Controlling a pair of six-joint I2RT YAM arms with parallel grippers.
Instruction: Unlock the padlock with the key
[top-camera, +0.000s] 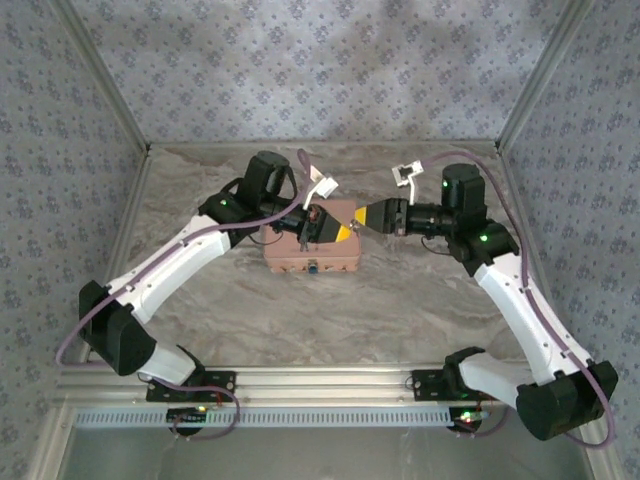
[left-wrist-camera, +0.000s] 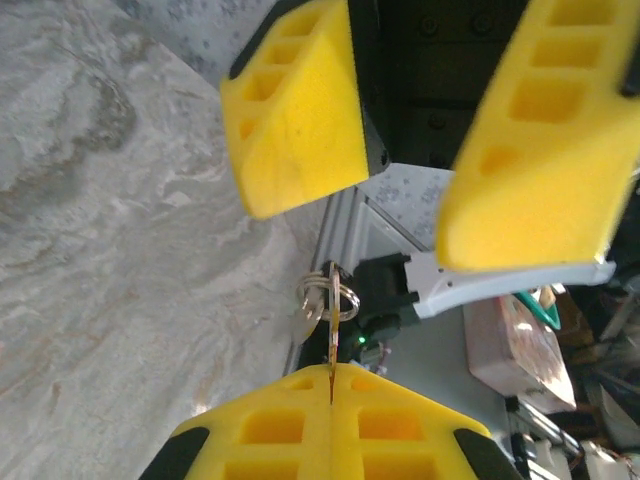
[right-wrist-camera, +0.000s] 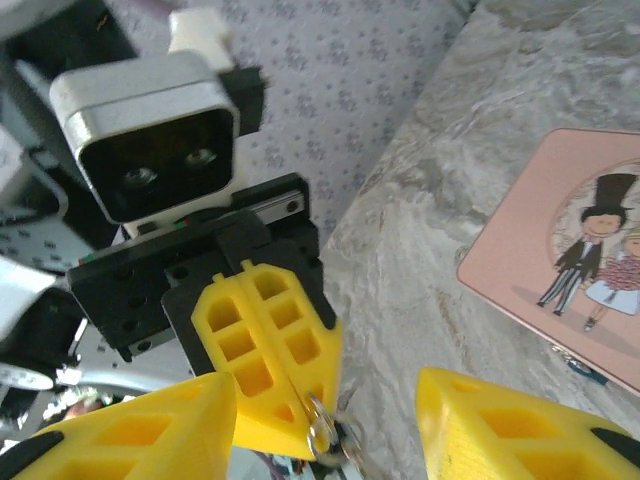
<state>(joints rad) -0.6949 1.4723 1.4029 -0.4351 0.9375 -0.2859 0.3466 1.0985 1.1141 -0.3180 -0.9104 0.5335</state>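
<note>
**Padlock** (top-camera: 313, 267): tiny squarish dark-blue lock. In the overhead view it sits just below frame centre, against the near side face of the tin. Its shackle is too small to read.

**Key** (left-wrist-camera: 332, 340): thin metal blade, seen edge-on in the lower middle of the left wrist view. It carries a silver split ring (left-wrist-camera: 325, 297) at its free end. It is held above the table, apart from the padlock.

**Left gripper** (left-wrist-camera: 330, 395): yellow ribbed foam fingers pressed together on the key blade. In the overhead view it lies over the tin's top, right of centre.

**Right gripper** (left-wrist-camera: 405, 170): matching yellow fingers, spread apart with nothing between them. It faces the left gripper tip to tip, near but not touching. The key ring lies low between its fingers in the right wrist view.

**Tin** (right-wrist-camera: 540, 250): pink rectangular metal box whose lid shows a cartoon bride and groom. It lies flat at the centre of the table.

**Table** (top-camera: 420, 300): grey marbled surface.

**Enclosure walls** (top-camera: 330, 70): blue-grey flower-patterned panels on three sides.
</note>
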